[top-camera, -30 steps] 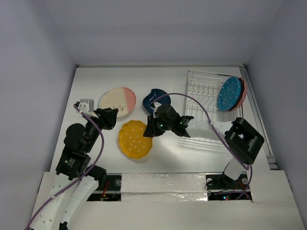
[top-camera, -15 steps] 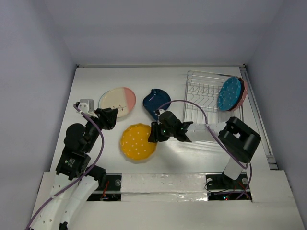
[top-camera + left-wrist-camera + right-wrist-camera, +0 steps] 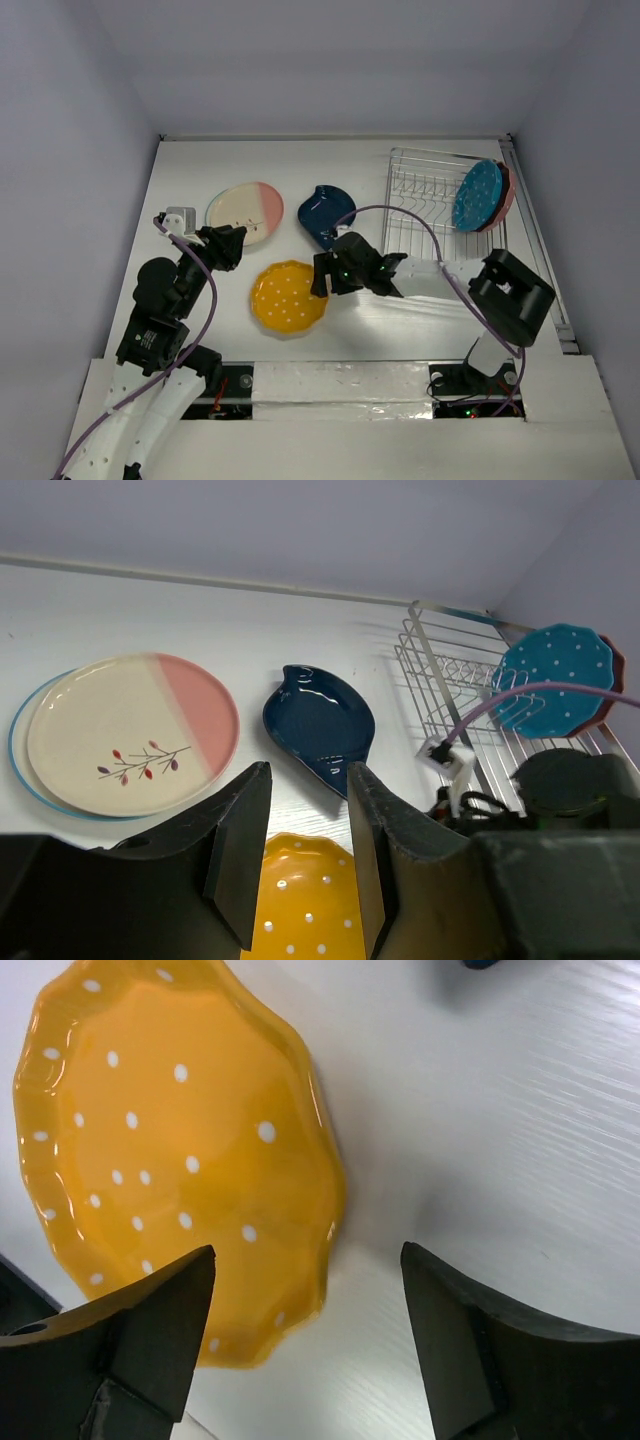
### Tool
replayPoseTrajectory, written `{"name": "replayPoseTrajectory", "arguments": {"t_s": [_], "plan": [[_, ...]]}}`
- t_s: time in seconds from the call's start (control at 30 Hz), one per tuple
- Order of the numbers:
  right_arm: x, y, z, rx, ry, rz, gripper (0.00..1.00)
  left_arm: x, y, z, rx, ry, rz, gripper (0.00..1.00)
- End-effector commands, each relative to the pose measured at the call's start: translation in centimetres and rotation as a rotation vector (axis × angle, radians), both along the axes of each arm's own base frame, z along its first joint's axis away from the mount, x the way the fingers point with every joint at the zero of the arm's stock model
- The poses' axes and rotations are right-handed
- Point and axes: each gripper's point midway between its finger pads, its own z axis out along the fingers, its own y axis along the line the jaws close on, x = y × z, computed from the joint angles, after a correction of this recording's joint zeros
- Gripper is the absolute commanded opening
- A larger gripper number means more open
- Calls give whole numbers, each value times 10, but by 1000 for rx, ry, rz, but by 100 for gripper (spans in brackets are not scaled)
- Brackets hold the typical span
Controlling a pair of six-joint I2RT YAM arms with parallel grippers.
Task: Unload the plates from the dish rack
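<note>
On the counter point(image 3: 200, 170) in the top view, you are looking at the dish rack point(image 3: 420, 185) sitting toward 2 o'clock. A teal plate point(image 3: 478, 195) is standing on edge at its 3 o'clock end, and a pink plate point(image 3: 509, 200) is leaning just behind it. Three plates are lying flat outside the rack: a yellow dotted plate point(image 3: 288, 298) toward 7 o'clock of the counter's middle, a navy plate point(image 3: 322, 212) at its 1 o'clock, and a cream-and-pink plate point(image 3: 245, 210) at its 11 o'clock. Your right fingers point(image 3: 320, 276) are hovering at the yellow dotted plate's 3 o'clock rim. Your left fingers point(image 3: 230, 247) are hanging by the cream-and-pink plate's 6 o'clock edge.

In the left wrist view, your left fingers are standing partly spread with nothing between them. The yellow dotted plate is showing through the gap at 6 o'clock, and the navy plate is lying at 12 o'clock of it. The cream-and-pink plate is resting at 10 o'clock on top of a blue-rimmed plate point(image 3: 14, 765). The dish rack, with the teal plate in it, is sitting at 2 o'clock.

In the right wrist view, your right fingers are standing spread wide, gripping nothing. The yellow dotted plate is lying flat on the counter, its rim reaching between the two fingers, nearer the one at 7 o'clock. You cannot tell whether that finger is touching it.
</note>
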Motion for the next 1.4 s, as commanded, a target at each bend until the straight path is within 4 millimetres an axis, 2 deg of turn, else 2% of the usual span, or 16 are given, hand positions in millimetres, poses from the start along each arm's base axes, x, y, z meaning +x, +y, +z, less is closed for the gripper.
{"name": "replayPoseTrajectory", "arguments": {"t_s": [0.0, 0.03, 0.07, 0.1, 0.13, 0.2, 0.27, 0.37, 0.43, 0.57, 0.6, 0.63, 0.73, 0.83, 1.0, 1.37], "plan": [[18, -13, 77, 27, -172, -71, 74, -4, 3, 32, -31, -89, 4, 33], [23, -17, 77, 13, -190, -92, 68, -4, 3, 32, -31, -89, 4, 33], [28, -32, 108, 14, -260, -147, 54, -4, 3, 32, -30, -88, 5, 33], [28, -34, 127, 52, -291, -149, 54, -4, 3, 32, -31, -89, 4, 33], [35, -46, 146, 48, -348, -209, 35, -5, 3, 32, -31, -91, 4, 33], [51, -89, 186, 58, -434, -328, 17, -6, 3, 33, -33, -92, 1, 27], [66, -132, 203, 27, -483, -453, 1, -6, 3, 34, -35, -96, 1, 17], [87, -213, 226, -20, -564, -677, 0, -7, 6, 34, -40, -99, 16, 0], [97, -268, 237, -103, -611, -839, 0, -7, 7, 35, -43, -99, 19, 0], [107, -342, 237, -315, -605, -1069, 4, -11, 6, 37, -47, -108, 10, 0], [110, -351, 236, -346, -596, -1084, 7, -11, 6, 37, -48, -109, 10, 0], [115, -365, 240, -351, -597, -1118, 18, -12, 6, 38, -49, -112, 10, 0], [129, -380, 232, -390, -560, -1130, 45, -14, 5, 39, -49, -115, 0, 10], [143, -396, 221, -427, -516, -1147, 58, -16, 5, 41, -49, -123, -1, 20], [160, -419, 202, -497, -459, -1172, 59, -17, 3, 40, -46, -121, -10, 26], [192, -436, 170, -498, -387, -1152, 54, -15, 3, 39, -44, -118, -10, 27]]}}
